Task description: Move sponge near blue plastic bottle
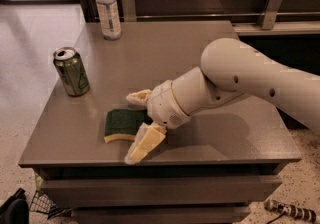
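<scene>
The sponge (120, 124) lies flat near the front of the grey table (165, 53), green top up, yellow foam showing at its front edge. My gripper (135, 125) is at its right end, open, with one cream finger (138, 97) behind the sponge and the other finger (142, 144) in front of it, the sponge's right end between them. The blue plastic bottle (108, 9) stands upright at the table's far left corner, well away from the sponge.
A green metal drink can (72, 71) stands at the table's left edge, between sponge and bottle. My white arm (240, 78) reaches in from the right. A wall rail (200, 15) runs behind the table. Floor lies to the left.
</scene>
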`<move>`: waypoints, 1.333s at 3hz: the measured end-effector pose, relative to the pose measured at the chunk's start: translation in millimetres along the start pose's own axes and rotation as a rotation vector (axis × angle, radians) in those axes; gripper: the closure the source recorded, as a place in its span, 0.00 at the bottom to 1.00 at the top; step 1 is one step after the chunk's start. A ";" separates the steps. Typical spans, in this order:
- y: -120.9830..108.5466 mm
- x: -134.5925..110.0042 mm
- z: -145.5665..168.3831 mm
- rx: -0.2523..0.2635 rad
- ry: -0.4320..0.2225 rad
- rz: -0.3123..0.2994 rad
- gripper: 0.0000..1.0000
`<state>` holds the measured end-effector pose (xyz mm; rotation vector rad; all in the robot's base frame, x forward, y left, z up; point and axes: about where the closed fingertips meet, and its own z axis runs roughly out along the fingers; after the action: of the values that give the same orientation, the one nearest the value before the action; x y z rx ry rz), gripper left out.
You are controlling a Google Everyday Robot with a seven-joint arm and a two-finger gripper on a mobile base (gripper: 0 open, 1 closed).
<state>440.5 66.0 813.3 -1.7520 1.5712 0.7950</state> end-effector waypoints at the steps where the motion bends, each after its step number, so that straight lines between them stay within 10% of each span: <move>1: 0.9 -1.7 0.3 -0.001 0.001 -0.004 0.37; 4: 4.0 -7.1 1.7 -0.004 0.006 -0.016 1.00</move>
<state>435.8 71.4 817.6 -1.7694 1.5586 0.7867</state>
